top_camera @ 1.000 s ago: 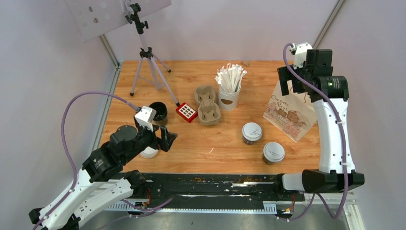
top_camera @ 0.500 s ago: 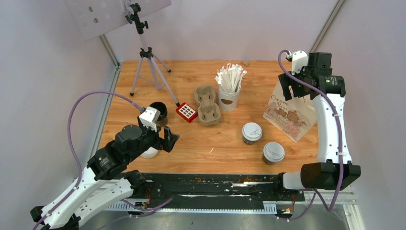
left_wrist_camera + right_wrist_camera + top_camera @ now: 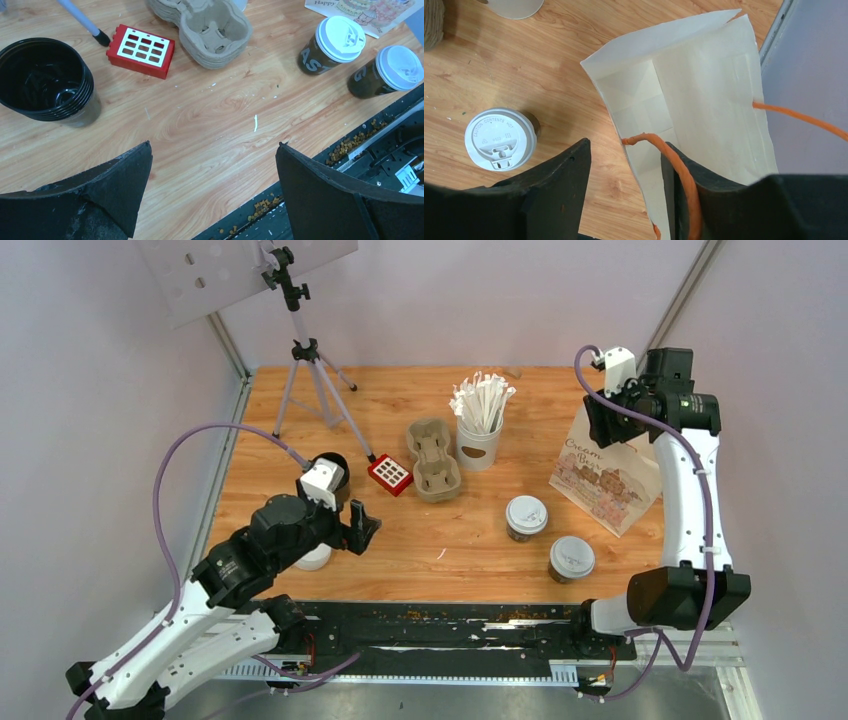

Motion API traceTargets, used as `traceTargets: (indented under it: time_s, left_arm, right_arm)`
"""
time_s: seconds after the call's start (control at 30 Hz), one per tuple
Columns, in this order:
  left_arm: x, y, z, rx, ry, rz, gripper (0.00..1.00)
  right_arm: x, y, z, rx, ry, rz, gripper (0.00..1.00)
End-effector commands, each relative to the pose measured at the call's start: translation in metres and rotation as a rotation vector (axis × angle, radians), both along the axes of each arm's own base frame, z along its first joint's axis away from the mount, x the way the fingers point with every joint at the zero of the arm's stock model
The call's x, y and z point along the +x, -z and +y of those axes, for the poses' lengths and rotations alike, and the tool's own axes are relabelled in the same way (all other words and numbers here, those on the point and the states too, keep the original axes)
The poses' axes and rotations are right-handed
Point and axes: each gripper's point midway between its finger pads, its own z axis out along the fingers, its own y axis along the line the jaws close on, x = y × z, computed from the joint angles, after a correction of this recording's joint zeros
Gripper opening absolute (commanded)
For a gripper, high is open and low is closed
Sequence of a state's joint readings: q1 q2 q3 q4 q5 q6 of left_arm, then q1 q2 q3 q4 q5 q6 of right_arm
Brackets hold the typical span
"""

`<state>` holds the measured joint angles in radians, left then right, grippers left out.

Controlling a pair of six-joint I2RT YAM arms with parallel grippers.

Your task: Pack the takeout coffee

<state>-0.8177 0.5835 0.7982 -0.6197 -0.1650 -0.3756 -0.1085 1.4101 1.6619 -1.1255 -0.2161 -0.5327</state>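
Coffee cups [image 3: 526,517] [image 3: 571,558] lidded, beside open bag [image 3: 605,480]; left pincer [image 3: 214,145] spread, right pincer [image 3: 626,145] part-spread astride its rim.

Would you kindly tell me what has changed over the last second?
The right gripper came down over the paper bag, its jaws narrowing astride the bag's wall and orange handle, not yet clamped. The left gripper, wide open, eased forward and right. The coffee cups and pulp tray stayed put.
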Motion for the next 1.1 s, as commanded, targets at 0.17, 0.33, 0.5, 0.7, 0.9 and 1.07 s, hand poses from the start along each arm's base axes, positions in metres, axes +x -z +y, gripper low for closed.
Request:
traceTargets:
  time_s: [0.17,0.33,0.5,0.7,0.9,1.07]
  left_arm:
    - [0.005,-0.013,-0.009,-0.021,0.020,-0.036,1.00]
    - [0.007,-0.014,-0.010,-0.014,0.021,-0.036,1.00]
    - [0.008,-0.015,-0.011,-0.014,0.023,-0.039,1.00]
    - [0.007,-0.008,-0.009,0.000,0.012,-0.014,1.00]
    - [0.011,-0.013,-0.003,0.000,-0.044,-0.006,1.00]
    - [0.016,-0.017,0.003,0.033,-0.078,-0.007,1.00]
  right_arm:
    - [0.002,0.001,0.009,0.008,-0.117,0.010,0.53]
    - [0.007,-0.008,0.001,-0.034,-0.106,-0.015,0.28]
    - [0.013,-0.038,-0.005,-0.082,-0.099,-0.104,0.01]
    - [0.013,-0.068,-0.017,-0.158,-0.062,-0.191,0.00]
    - [0.008,-0.118,-0.022,-0.197,-0.028,-0.328,0.00]
    - [0.000,-0.164,-0.019,-0.212,-0.028,-0.475,0.00]
